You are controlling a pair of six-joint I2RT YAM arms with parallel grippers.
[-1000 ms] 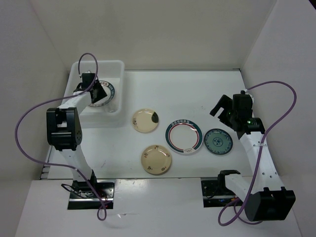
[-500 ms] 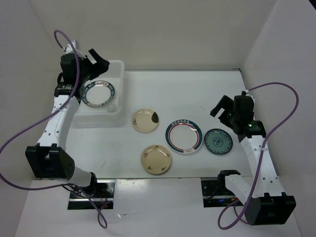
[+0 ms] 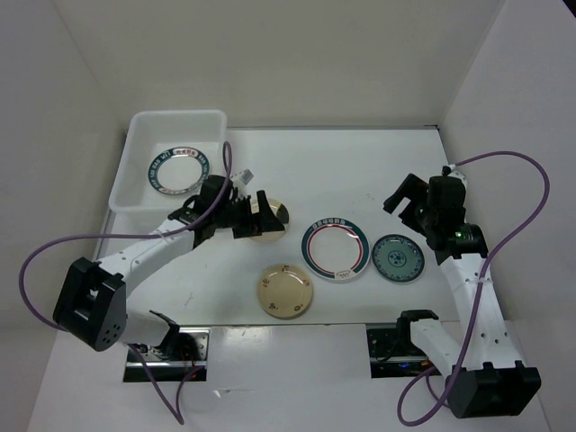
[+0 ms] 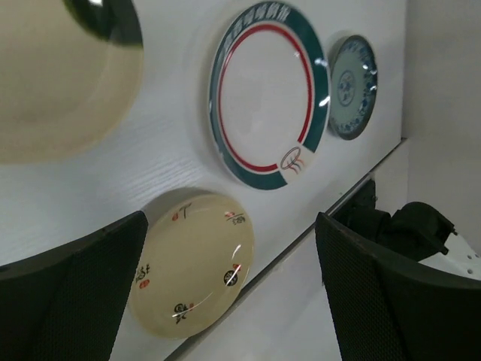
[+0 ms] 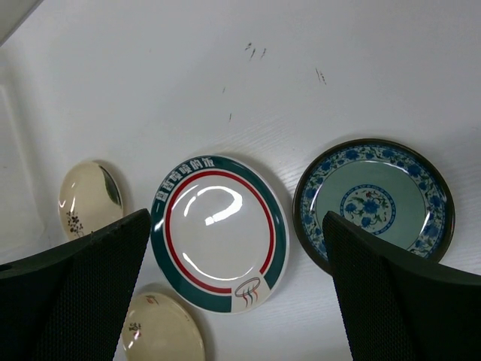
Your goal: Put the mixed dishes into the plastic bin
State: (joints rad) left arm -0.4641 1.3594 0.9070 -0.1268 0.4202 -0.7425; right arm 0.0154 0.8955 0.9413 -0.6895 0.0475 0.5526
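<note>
Left gripper (image 3: 251, 216) gone from the plastic bin (image 3: 135, 126) at upper left, now above the cream plate (image 3: 273, 227) at centre, jaws spread wide and empty, dark-rimmed plate (image 3: 177, 171) lies in the bin, right gripper (image 3: 407, 197) unmoved at the right, also spread wide and empty

teal floral plate (image 3: 398, 258), red-ringed plate (image 3: 336, 250)
</note>
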